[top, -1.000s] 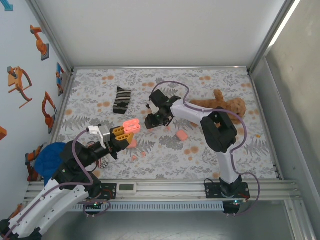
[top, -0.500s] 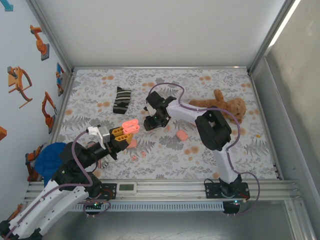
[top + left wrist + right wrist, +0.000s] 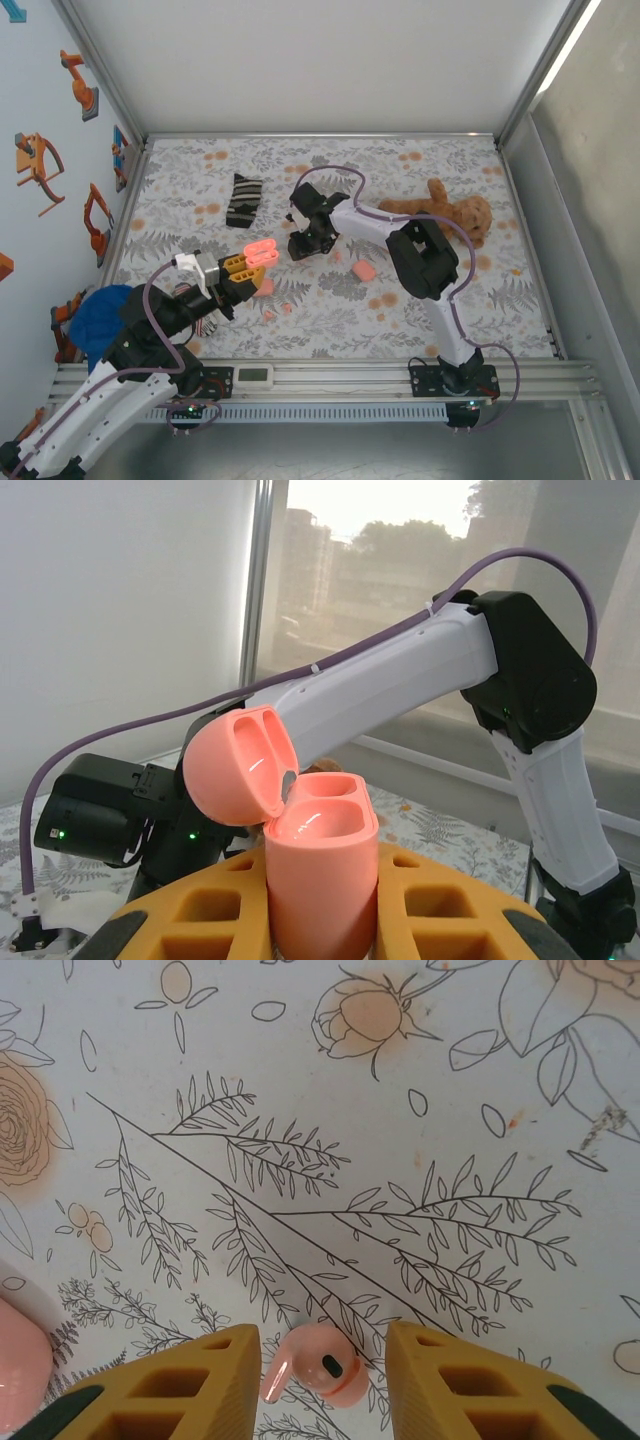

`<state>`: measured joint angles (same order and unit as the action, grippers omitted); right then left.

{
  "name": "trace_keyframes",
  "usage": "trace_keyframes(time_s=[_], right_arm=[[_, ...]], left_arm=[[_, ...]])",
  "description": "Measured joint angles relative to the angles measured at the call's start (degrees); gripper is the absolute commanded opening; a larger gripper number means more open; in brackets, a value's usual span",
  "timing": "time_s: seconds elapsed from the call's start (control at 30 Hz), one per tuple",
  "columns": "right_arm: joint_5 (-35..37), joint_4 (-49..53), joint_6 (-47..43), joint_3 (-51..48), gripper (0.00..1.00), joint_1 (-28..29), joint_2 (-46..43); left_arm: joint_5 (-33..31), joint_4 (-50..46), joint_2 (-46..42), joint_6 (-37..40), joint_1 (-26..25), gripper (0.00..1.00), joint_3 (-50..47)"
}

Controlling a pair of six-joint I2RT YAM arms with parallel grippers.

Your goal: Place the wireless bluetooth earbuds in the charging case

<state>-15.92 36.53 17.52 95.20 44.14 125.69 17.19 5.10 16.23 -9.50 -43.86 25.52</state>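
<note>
My left gripper (image 3: 243,266) is shut on the salmon-pink charging case (image 3: 262,250), held up above the cloth. In the left wrist view the case (image 3: 320,865) stands upright between the yellow fingers (image 3: 190,915) with its lid (image 3: 238,765) flipped open and both wells empty. My right gripper (image 3: 303,243) points down at the cloth just right of the case. In the right wrist view one pink earbud (image 3: 320,1368) lies on the cloth between the open jaws of the right gripper (image 3: 322,1345), with a gap on the right side. Two more earbuds (image 3: 268,313) (image 3: 286,308) lie near the front.
A second pink case (image 3: 363,271) and another pink piece (image 3: 265,288) lie on the floral cloth (image 3: 400,320). A brown teddy bear (image 3: 450,212) lies at the right, a striped sock (image 3: 243,200) at the back left, and a blue object (image 3: 100,315) by the left arm.
The right gripper has shifted slightly left toward the held case and its jaws have narrowed around the earbud. The left arm and the case have not moved.
</note>
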Motion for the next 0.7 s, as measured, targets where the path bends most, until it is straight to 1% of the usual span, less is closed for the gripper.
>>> trace_keyframes(time_s=[0.33,0.7], right_arm=[[0.35,0.57,-0.63,0.15,0.33,0.52,0.59],[0.35,0.59,-0.92,0.24,0.24,0.74,0.74]], left_arm=[[-0.39,-0.02,-0.11,-0.02,0.0,0.0,-0.52],[-0.9,-0.02,-0.31,0.0,0.0,0.0,-0.52]])
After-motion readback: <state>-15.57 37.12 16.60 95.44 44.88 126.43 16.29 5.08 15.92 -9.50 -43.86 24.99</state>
